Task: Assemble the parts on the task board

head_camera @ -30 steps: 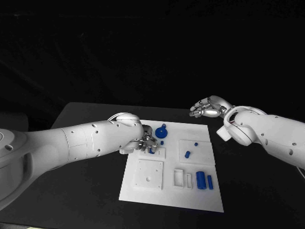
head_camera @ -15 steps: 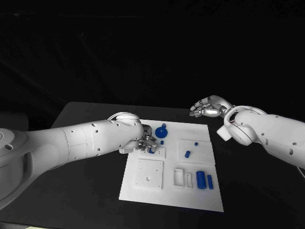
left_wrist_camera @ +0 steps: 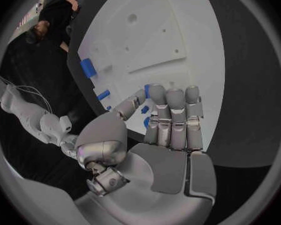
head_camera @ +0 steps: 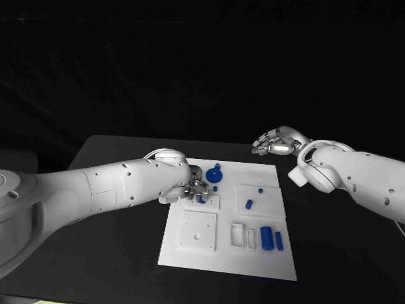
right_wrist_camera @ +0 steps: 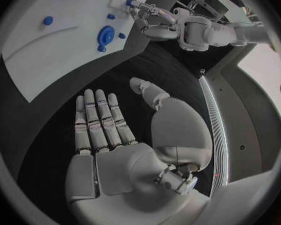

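The left hand (head_camera: 195, 189) pinches a small blue part (left_wrist_camera: 147, 91) over the task board (head_camera: 225, 256) mid-desk, seemingly seating it (alignment matters next), while the right hand (head_camera: 276, 143) hovers released beyond the board's far corner.

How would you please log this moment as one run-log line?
left hand: pinching small blue part over task board | right hand: open, off board | large round blue part: untouched

No readable text, labels or numbers anywhere.
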